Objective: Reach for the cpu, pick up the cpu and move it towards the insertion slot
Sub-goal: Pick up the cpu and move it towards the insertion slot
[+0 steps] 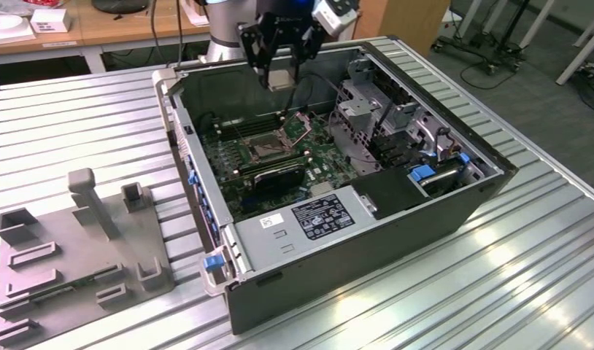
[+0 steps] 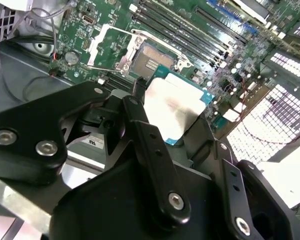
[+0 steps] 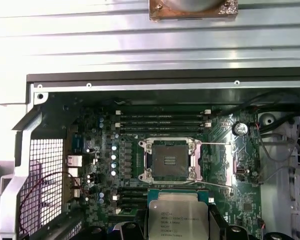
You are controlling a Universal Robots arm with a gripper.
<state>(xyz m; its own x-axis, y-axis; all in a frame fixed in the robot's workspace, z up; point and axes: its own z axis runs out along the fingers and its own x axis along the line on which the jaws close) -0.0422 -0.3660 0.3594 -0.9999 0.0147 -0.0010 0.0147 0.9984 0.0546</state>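
The cpu, a flat square chip with a silvery face and a green rim, sits between my gripper's black fingers. My gripper is shut on it and hangs above the far end of the open computer case. The cpu hovers a little to one side of the insertion slot, well above the board. In the first wrist view the insertion slot is a square socket with a dark centre and a shiny frame, its retention lever swung open. In the exterior view the insertion slot lies below and nearer than the gripper.
Long black memory slots flank the socket. A metal drive cage and cables stand at the exterior view's right inside the case. A labelled power supply fills the near end. A grey fixture block lies on the ribbed metal table.
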